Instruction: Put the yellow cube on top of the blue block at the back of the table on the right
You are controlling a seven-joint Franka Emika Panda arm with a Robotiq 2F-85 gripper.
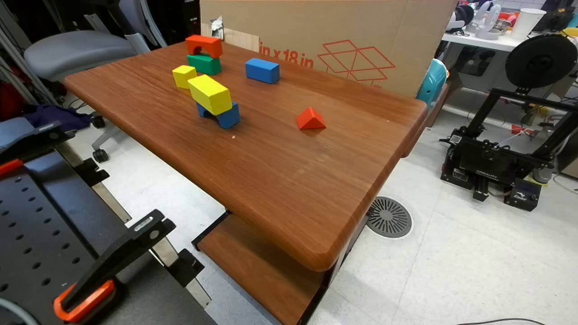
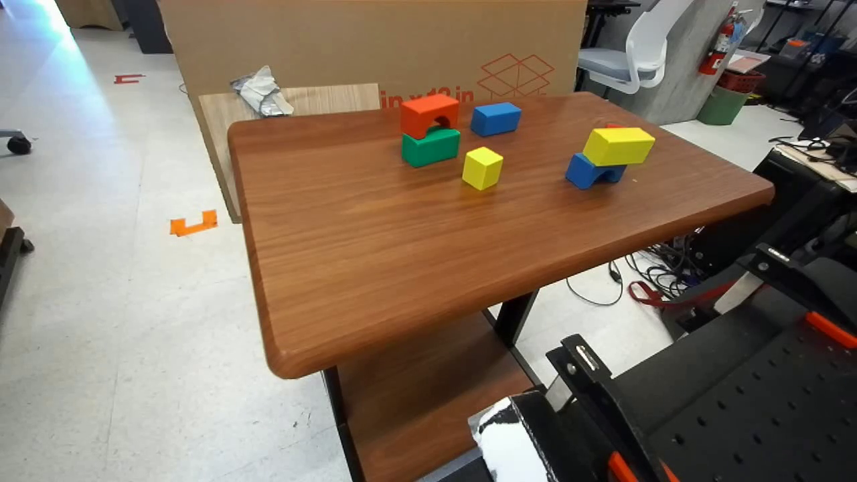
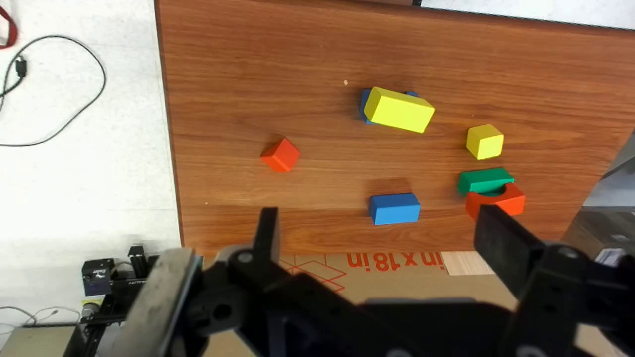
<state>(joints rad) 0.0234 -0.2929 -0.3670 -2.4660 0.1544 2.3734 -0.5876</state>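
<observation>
While gripper [image 3: 379, 210] gapes wide, yellow cube [image 3: 485, 142] lies well apart.

Free room above the blue block [image 1: 262, 71] — cardboard [image 1: 329, 34] close behind.

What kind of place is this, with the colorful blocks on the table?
Probably a lab or workshop, though I can't be sure. There's what looks like a 3D printer, a black board full of holes and a red fire extinguisher.
</observation>
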